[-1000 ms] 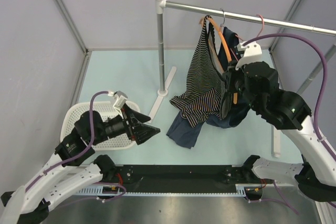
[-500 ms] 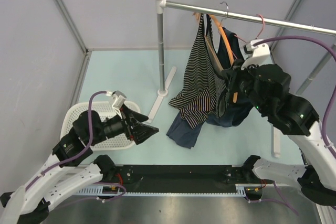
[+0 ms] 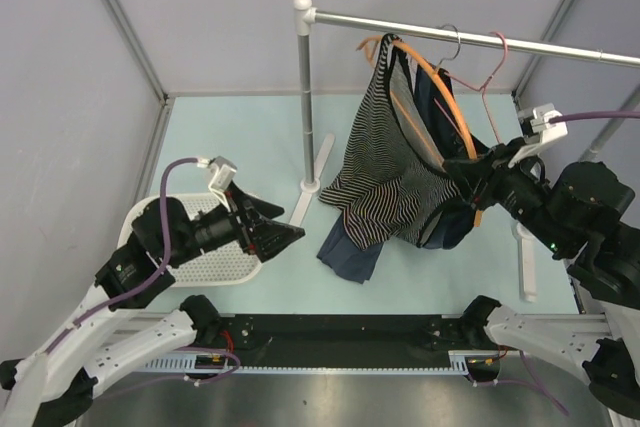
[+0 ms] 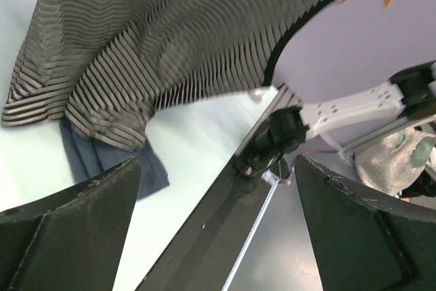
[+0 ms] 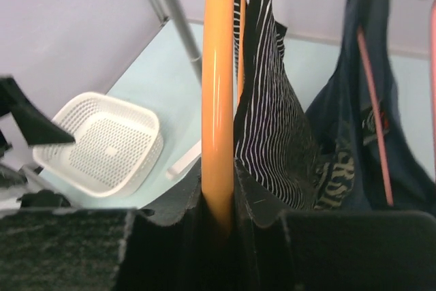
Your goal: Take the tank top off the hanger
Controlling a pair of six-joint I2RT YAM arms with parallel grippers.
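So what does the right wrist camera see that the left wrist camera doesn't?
Only the right wrist view shows the right gripper pinching the orange hanger, plus the white basket and pink hanger. The left wrist view shows the left gripper, wide open and holding nothing, and only it shows the black base bar. Both show the orange hanger, striped tank top and navy T-shirt.

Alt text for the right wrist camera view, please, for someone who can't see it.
The right gripper is shut on an arm of the orange hanger, which runs up the middle of the frame. The striped tank top hangs just right of it, with a navy T-shirt on a pink wire hanger beyond; a white basket sits lower left.
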